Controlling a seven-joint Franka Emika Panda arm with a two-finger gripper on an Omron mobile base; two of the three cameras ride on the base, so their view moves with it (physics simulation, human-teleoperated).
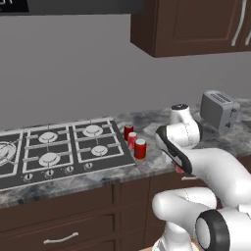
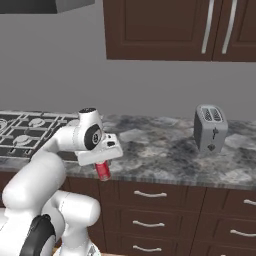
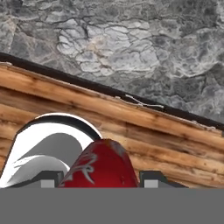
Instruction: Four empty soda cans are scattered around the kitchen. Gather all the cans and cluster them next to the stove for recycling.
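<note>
My gripper (image 2: 103, 166) is shut on a red soda can (image 2: 103, 171), which hangs below the hand just in front of the counter's front edge. In the hand view the same can (image 3: 103, 164) sits between the two fingertips (image 3: 151, 180). A sliver of that can (image 1: 180, 169) peeks out under the hand in the left base view. Three more red soda cans (image 1: 128, 131) (image 1: 132, 139) (image 1: 140, 148) stand close together on the counter at the right edge of the black stove (image 1: 59, 147). The stove (image 2: 25, 134) lies to the left of the arm.
A silver toaster (image 1: 219, 110) (image 2: 210, 128) stands on the grey stone counter (image 2: 160, 150) to the right. Dark wooden drawers (image 2: 150, 195) run below the counter, and wall cabinets (image 2: 170, 27) hang above. Wooden floor (image 3: 131, 127) shows beneath the hand.
</note>
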